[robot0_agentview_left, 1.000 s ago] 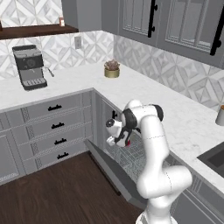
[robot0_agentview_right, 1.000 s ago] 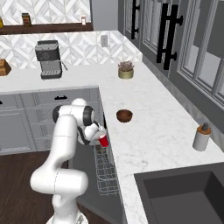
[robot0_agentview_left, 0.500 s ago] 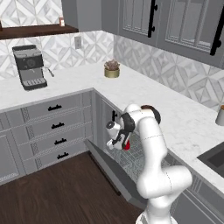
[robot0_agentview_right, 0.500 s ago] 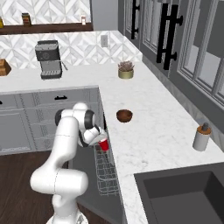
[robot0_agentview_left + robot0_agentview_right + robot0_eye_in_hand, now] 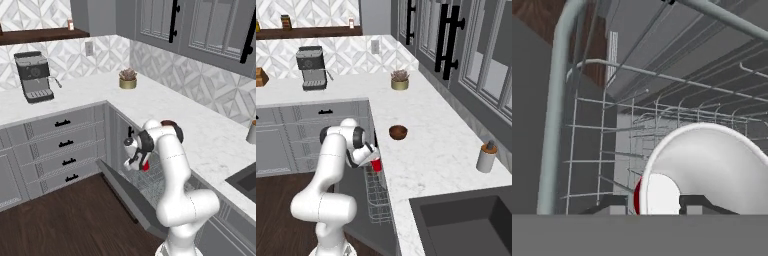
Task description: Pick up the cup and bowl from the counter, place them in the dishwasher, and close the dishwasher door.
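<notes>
Arm: bending down from the shoulder, reaching low over the silver wire rack [image 5: 377, 200] of the open dishwasher [image 5: 150, 180], below the bench [image 5: 426, 150] edge.
Gripper [image 5: 372, 159]: pointing into the rack, sitting around the cup [image 5: 376, 165]; grasping or released, cannot tell.
Cup: tilting, white inside facing the hand camera [image 5: 712, 170], over the rack wires.
Dishwasher door [image 5: 127, 197]: hanging open, sloping toward the floor.
Bowl [image 5: 398, 132]: resting on the bench, well apart from the cup.
Surroundings: potted plant [image 5: 399, 80], coffee machine [image 5: 311, 67], soap dispenser [image 5: 486, 156].

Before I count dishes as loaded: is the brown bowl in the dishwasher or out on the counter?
Out. The bowl sits upright on the white counter, apart from the open dishwasher's rack, where the red cup is.
</notes>
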